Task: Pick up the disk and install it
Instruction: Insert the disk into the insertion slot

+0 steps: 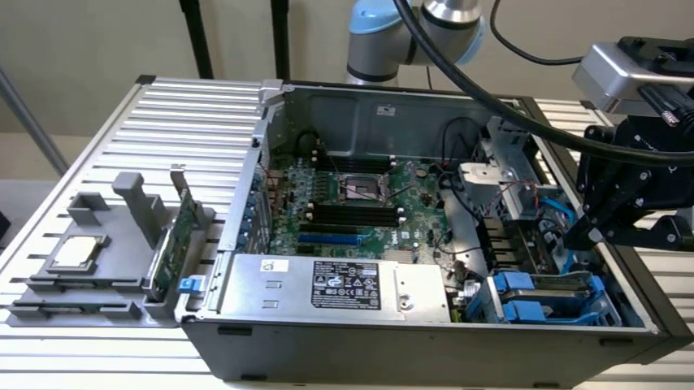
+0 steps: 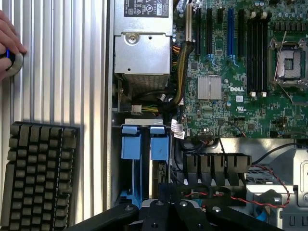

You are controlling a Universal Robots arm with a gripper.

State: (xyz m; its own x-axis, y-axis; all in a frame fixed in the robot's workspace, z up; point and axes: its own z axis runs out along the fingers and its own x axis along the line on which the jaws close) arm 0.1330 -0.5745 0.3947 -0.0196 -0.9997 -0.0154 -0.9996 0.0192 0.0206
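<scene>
Soft, even light falls from above. The ribbed bench (image 1: 206, 114) looks bright, with a mild sheen along its ridges. Inside the open computer case (image 1: 358, 106) it is dimmer, and the bay directly under the black end effector (image 1: 586, 237) lies in deep shadow. Ahead of the end effector, the power supply (image 2: 142, 45) shows pale glare; off to its side, a keyboard (image 2: 41, 173) casts a dark-edged shadow.
</scene>
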